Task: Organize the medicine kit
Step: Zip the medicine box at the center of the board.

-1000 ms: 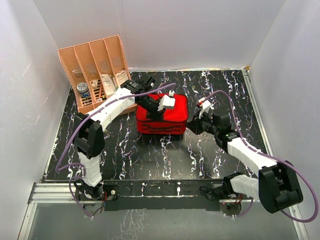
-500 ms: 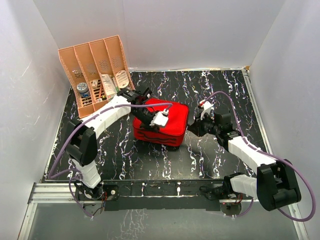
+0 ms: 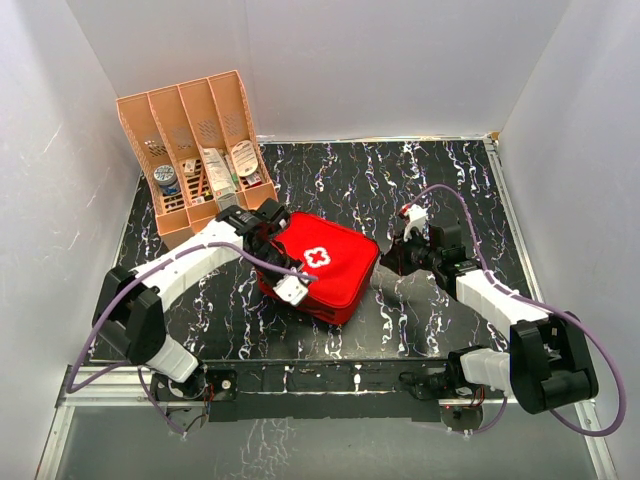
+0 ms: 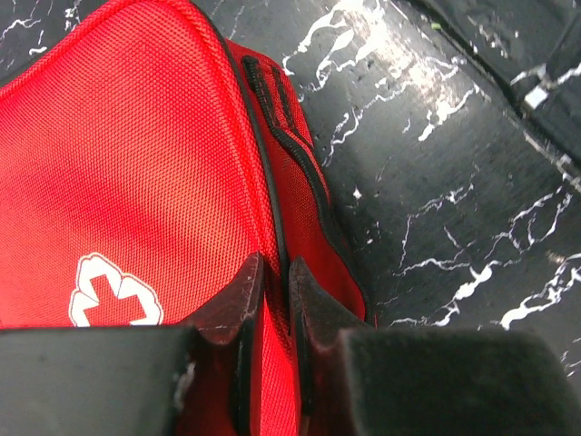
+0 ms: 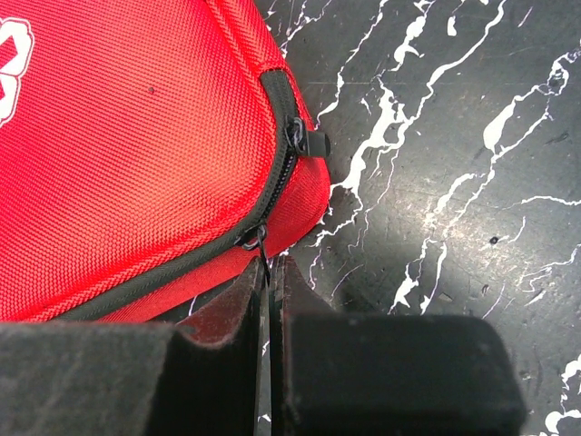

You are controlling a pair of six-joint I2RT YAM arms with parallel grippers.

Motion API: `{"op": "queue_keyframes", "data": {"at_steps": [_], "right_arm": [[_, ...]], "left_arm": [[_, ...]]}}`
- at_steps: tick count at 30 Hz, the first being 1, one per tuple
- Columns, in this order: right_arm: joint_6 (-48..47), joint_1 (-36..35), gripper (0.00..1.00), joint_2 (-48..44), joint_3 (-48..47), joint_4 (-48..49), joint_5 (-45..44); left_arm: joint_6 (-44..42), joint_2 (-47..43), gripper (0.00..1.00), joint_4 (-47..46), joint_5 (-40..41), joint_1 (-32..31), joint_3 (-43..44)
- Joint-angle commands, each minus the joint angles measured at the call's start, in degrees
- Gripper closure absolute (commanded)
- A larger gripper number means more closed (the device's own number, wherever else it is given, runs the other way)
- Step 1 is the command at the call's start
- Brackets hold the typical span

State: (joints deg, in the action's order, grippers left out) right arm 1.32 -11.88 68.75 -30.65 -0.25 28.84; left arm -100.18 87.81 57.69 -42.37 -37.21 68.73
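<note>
Soft red zip medicine kit (image 3: 335, 272), lid zipped shut; left gripper (image 4: 275, 269) jaws clench its seam, right gripper (image 5: 270, 265) jaws its 3 o'clock zip pull (image 5: 256, 239).

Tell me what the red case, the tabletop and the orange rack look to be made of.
The red case: woven fabric, likely nylon, matte; a fine weave grain shows, with black piping.
The tabletop: glossy black with white marble veining, probably a printed film or laminate; it reflects light.
The orange rack: looks like moulded plastic, matte, with slotted walls.

right gripper (image 5: 270, 266) pinching zip pull (image 5: 255, 239), medicine kit (image 5: 136, 145)
</note>
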Motion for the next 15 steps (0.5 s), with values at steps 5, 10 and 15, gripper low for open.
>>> {"op": "queue_keyframes", "data": {"at_steps": [5, 10, 15], "right_arm": [[-2.97, 3.36, 1.00, 1.95, -5.56, 7.27, -10.65], [-4.78, 3.53, 1.00, 7.64, -8.88, 6.92, -11.59], [-6.05, 3.53, 1.00, 13.81, -14.78, 7.32, -10.84]], "left_arm": [[-23.93, -6.21, 1.00, 16.05, -1.00, -0.19, -6.29], [-31.51, -7.13, 1.00, 19.16, -1.04, -0.16, -6.69], [-37.33, -7.16, 1.00, 22.26, -1.33, -0.14, -7.03]]}}
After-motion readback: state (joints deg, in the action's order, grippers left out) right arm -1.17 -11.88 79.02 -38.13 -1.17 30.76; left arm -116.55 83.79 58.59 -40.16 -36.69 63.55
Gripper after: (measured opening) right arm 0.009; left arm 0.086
